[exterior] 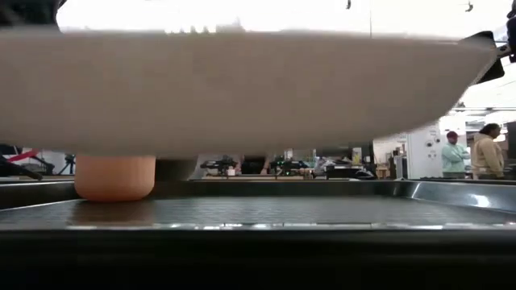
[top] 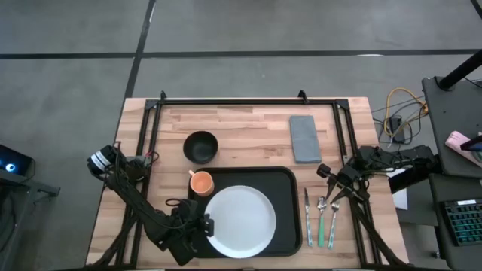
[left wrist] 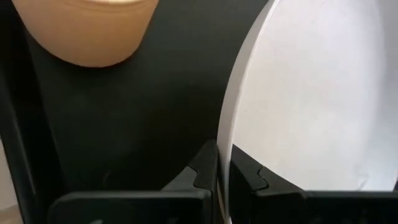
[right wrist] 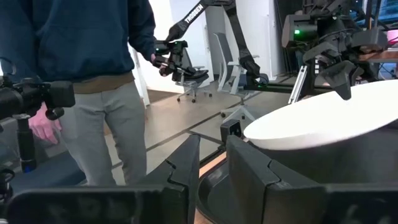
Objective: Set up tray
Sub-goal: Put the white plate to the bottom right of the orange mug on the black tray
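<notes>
White plate (left wrist: 323,93) sits clamped at its rim in the left gripper (left wrist: 222,177) jaws, held over the tray (top: 286,226). Orange cup (top: 201,182) is already on the tray; cutlery (top: 320,218), beside it on the worktop, remains, right gripper (top: 336,192) jaws narrow above it.

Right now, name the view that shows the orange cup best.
High view: the orange cup shows whole, at the tray's back-left corner. Low view shows its side; left wrist view only a cropped part; right wrist view none.
</notes>
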### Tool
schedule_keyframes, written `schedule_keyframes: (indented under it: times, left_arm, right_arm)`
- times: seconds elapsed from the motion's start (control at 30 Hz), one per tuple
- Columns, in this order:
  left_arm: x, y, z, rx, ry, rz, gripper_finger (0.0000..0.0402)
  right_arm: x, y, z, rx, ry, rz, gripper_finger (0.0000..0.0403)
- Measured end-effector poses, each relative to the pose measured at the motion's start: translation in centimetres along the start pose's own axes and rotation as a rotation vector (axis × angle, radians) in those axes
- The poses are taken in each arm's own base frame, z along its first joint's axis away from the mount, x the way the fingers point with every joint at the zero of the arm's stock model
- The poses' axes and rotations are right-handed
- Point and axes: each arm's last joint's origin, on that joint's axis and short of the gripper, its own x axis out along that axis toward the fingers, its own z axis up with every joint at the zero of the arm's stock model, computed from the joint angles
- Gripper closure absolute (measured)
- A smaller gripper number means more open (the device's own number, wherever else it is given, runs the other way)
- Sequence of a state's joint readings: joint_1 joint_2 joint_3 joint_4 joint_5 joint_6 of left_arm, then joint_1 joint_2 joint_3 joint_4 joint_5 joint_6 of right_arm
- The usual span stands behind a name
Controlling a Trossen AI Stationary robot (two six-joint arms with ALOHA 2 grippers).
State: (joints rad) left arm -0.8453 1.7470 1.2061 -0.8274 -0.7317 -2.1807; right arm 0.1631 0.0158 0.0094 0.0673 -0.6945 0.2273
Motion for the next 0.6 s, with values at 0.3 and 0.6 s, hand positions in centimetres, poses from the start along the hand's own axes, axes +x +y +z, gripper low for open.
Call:
schedule_keyframes:
  times: [0.3,0.6]
  left_arm:
    - [0.0,0.7,-0.4,0.018,0.018,0.014,0.0402]
    - [0.2,1.2,-0.5,0.063,0.033,0.038,0.0401]
  right_arm:
    - [0.0,0.0,0.0,0.0,0.0,0.0,0.0326]
    - [0.0,0.0,0.0,0.0,0.0,0.0,0.0323]
